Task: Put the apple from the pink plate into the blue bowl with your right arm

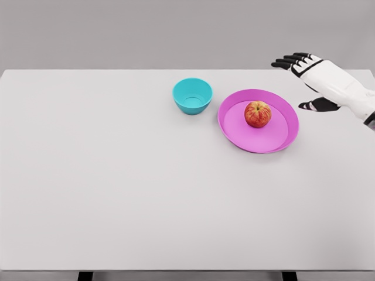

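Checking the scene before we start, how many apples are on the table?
1: the apple lies on the pink plate, right of the blue bowl. None seem hidden.

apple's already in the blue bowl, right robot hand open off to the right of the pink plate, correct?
Not quite. The head view shows the apple still on the pink plate, not in the blue bowl, which holds nothing. The rest stands: the right robot hand is open, off to the right of the plate.
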